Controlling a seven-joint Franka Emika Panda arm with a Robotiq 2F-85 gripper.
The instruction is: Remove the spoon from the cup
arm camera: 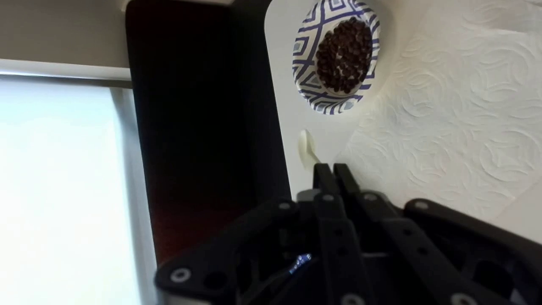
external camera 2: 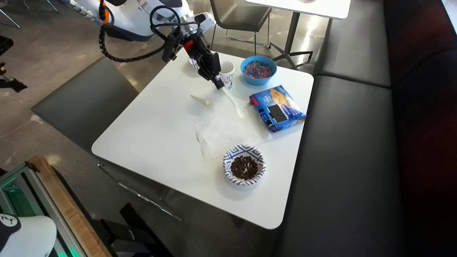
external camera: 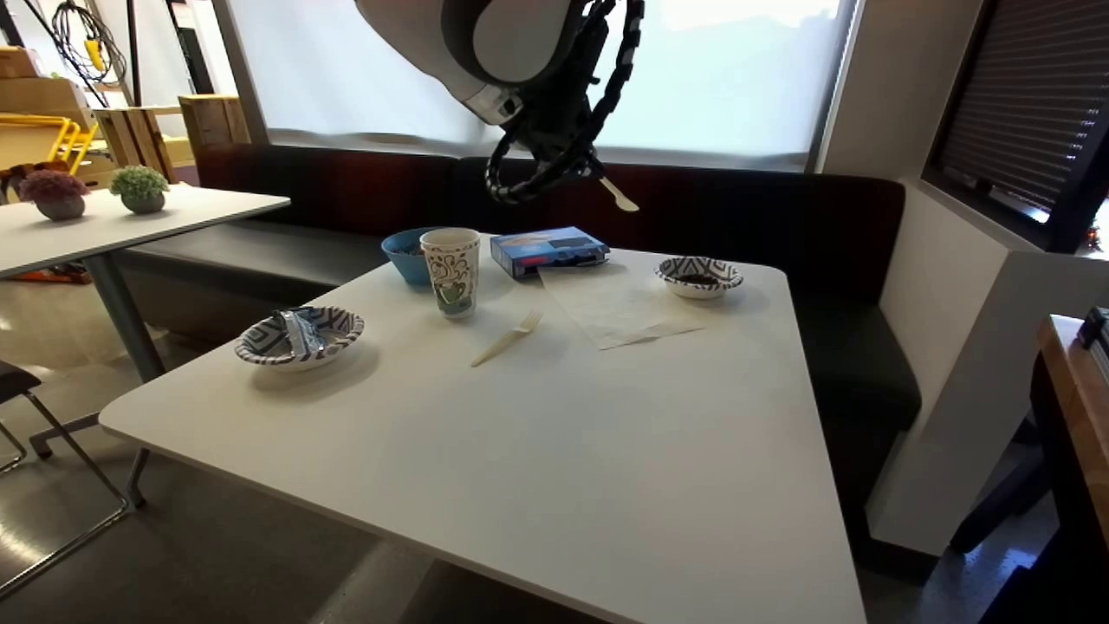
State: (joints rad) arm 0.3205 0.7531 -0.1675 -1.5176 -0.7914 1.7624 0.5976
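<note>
Your gripper (arm camera: 332, 166) pinches the spoon (arm camera: 305, 148) by its handle end, aloft, clear of the cup (external camera: 453, 273). Long axis slants down and outward, scoop leading; expect it to land scoop-first.

In an exterior view the window (external camera: 728, 87) at 12 o'clock is blown out, and the bowl (external camera: 260, 355) at 9 o'clock drops a soft shadow toward 5 o'clock. Glare whitens the floor (external camera 2: 310, 33) at 1 o'clock in an exterior view. The wrist view washes out at 9 o'clock, its gripper (arm camera: 333, 168) slightly blurred toward 5 o'clock.
</note>
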